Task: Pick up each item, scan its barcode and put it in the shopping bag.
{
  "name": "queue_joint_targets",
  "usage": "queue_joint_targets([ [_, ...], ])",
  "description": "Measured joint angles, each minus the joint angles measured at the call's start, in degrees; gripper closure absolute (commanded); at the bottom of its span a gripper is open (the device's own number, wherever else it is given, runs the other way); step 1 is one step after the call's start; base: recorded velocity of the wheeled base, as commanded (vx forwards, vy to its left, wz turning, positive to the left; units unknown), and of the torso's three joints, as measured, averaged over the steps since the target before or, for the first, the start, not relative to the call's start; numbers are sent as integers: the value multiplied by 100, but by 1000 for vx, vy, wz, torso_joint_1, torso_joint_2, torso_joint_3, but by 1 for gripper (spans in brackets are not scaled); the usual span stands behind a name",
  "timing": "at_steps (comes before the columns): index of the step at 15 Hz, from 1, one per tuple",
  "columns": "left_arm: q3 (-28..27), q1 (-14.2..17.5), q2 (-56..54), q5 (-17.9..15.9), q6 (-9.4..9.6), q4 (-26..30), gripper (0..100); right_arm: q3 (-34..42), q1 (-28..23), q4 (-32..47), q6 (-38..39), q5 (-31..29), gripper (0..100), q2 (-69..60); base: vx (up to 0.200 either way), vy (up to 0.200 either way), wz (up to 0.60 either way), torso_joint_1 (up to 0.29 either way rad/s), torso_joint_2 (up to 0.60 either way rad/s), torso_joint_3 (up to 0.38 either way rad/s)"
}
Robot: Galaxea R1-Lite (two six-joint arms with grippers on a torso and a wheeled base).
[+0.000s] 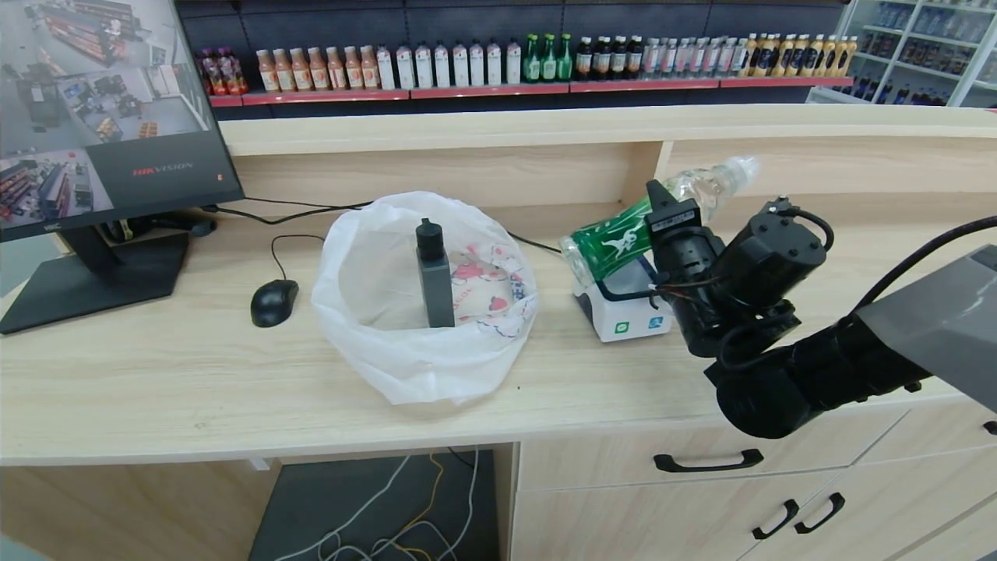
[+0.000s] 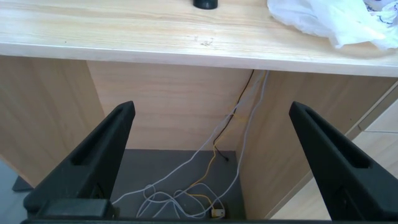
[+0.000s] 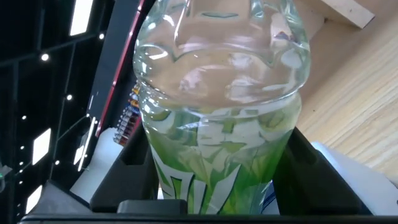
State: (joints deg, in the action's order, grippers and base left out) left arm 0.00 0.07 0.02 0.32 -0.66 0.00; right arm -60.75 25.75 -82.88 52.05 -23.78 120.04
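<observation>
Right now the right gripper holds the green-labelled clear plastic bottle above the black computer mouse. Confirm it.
Wrong spot. The right gripper holds the green-labelled clear plastic bottle above the white box-shaped scanner instead; the head view shows it.

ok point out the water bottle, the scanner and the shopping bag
water bottle (image 1: 611, 240), head view, on its green label
scanner (image 1: 623, 315), head view, on its white front face
shopping bag (image 1: 424, 366), head view, on its near plastic wall
</observation>
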Motion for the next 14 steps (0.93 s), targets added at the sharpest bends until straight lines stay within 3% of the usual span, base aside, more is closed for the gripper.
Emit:
queue_joint_targets([
  [8, 0, -2, 0, 1, 0, 0, 0, 193, -485, 72, 156, 11, 100, -299, 0, 0, 0, 0, 0, 0],
  [14, 0, 0, 0, 1, 0, 0, 0, 247, -549, 66, 230, 24, 100, -354, 0, 0, 0, 0, 0, 0],
])
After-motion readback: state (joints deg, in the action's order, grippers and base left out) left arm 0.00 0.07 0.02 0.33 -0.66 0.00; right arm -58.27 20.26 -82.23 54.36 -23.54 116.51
